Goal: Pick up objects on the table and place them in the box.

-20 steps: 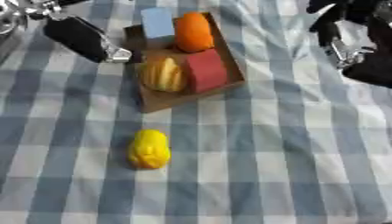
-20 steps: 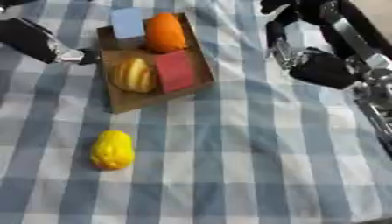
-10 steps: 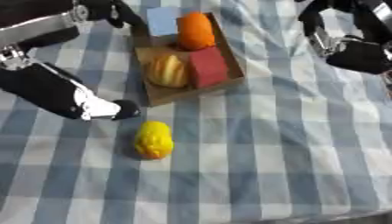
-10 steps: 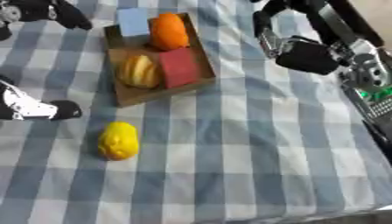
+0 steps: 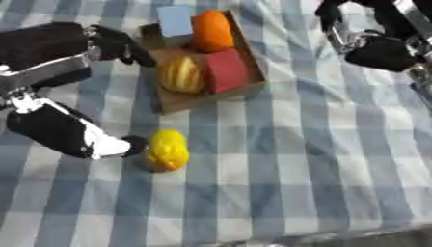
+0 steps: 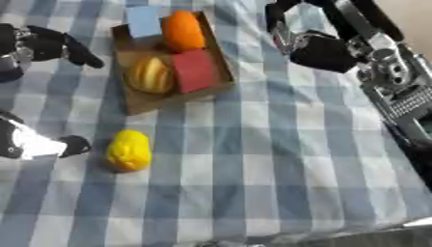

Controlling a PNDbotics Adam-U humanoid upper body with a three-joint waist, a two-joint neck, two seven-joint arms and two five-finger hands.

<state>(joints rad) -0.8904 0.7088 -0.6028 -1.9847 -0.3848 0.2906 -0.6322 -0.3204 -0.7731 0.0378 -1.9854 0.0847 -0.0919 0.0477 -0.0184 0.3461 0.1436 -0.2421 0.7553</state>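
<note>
At 9 o'clock, my left hand reaches low, thumb tip just short of the yellow object; whether its fingers are apart I cannot tell.
Smooth rounded object on checked cloth; cardboard box at 12; right hand at 1, fingers curled, empty.

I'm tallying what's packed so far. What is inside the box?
The box holds a light blue block, an orange, a red block and a yellow-striped round item. Anything beneath them is hidden.
</note>
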